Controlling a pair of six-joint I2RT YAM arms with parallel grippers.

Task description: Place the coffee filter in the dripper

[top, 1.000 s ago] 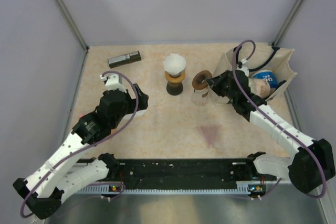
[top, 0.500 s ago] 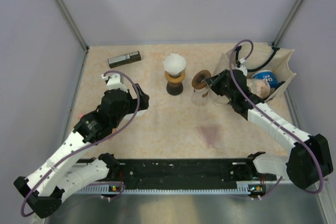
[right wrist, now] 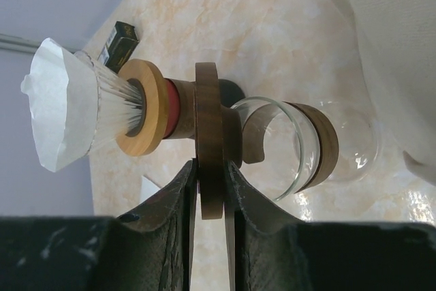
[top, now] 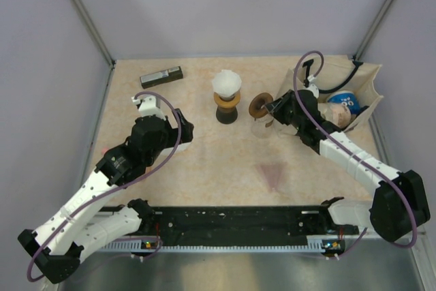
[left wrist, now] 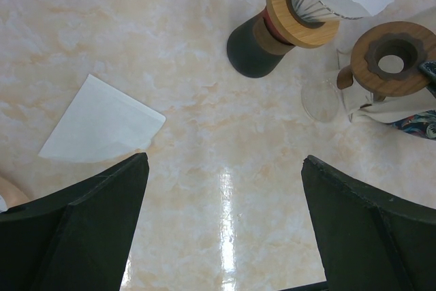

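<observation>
Dripper (right wrist: 210, 134) pinched by its wooden ring in the right gripper (right wrist: 211, 168), left gripper (left wrist: 225, 161) agape; a gentle release should leave it upright.

We see a dark oblong box (top: 161, 76) lying at the far left of the marbled table (top: 204, 161), well apart from a cream cloth bag (top: 371, 80) standing open at the far right. Inside the bag sits what may be a blue-and-white packet (top: 342, 103). Pale walls (top: 231, 5) close the table in.
</observation>
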